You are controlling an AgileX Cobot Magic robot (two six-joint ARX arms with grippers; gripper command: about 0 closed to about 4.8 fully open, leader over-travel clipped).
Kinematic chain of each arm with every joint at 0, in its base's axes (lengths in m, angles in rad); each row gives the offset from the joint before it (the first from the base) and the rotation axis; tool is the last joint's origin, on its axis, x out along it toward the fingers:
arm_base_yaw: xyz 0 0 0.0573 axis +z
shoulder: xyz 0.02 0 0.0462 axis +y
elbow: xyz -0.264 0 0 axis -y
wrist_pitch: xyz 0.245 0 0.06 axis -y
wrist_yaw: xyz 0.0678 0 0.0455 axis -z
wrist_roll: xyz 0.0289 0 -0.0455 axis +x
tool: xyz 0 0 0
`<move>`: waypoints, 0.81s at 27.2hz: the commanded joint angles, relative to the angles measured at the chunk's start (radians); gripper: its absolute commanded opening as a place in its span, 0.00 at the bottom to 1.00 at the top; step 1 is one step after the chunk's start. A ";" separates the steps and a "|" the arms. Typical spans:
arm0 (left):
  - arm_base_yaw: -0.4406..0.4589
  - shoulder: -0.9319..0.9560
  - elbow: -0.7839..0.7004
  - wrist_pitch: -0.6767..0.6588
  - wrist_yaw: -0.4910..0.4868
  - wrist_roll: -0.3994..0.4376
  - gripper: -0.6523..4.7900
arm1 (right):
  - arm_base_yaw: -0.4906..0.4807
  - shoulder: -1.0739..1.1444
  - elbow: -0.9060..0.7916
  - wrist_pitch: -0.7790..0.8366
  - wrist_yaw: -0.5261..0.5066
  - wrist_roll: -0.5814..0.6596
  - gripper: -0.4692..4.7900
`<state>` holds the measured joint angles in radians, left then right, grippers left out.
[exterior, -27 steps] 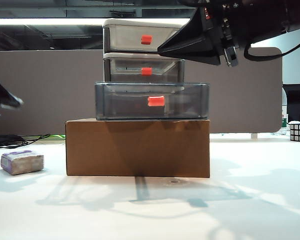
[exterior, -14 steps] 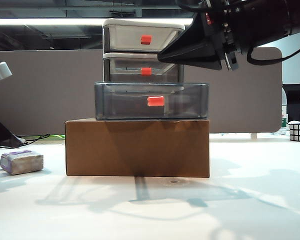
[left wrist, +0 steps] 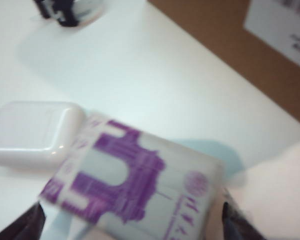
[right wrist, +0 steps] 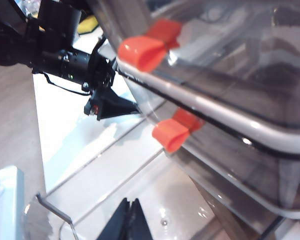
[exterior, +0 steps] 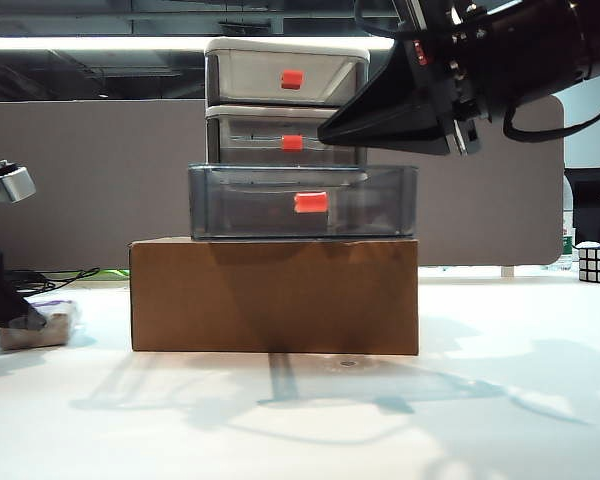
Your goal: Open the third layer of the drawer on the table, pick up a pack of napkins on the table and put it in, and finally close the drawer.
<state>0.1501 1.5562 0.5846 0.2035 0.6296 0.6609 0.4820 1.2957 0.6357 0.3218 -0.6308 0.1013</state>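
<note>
Both left gripper fingers spread astride pack of napkins, right gripper fingers together.

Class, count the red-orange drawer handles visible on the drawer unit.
3: top drawer handle, middle drawer handle, and the pulled-out third layer's handle. None appear hidden.

left gripper low at far left, jaws wide; right gripper raised, fingers together.

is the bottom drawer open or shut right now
Open: the third layer juts forward past the two drawers above; its inside looks empty.
</note>
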 commanded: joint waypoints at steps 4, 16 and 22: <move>-0.005 0.004 0.000 0.046 0.002 -0.006 1.00 | 0.000 -0.003 0.003 -0.008 -0.005 -0.024 0.08; -0.012 0.101 0.010 0.144 0.003 -0.038 1.00 | 0.000 -0.003 0.003 -0.008 -0.008 -0.024 0.08; -0.095 0.122 0.026 0.134 0.002 -0.161 1.00 | 0.000 -0.003 0.004 -0.007 -0.008 -0.027 0.08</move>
<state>0.0780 1.6833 0.6086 0.3340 0.6239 0.5114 0.4824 1.2957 0.6357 0.3038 -0.6327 0.0807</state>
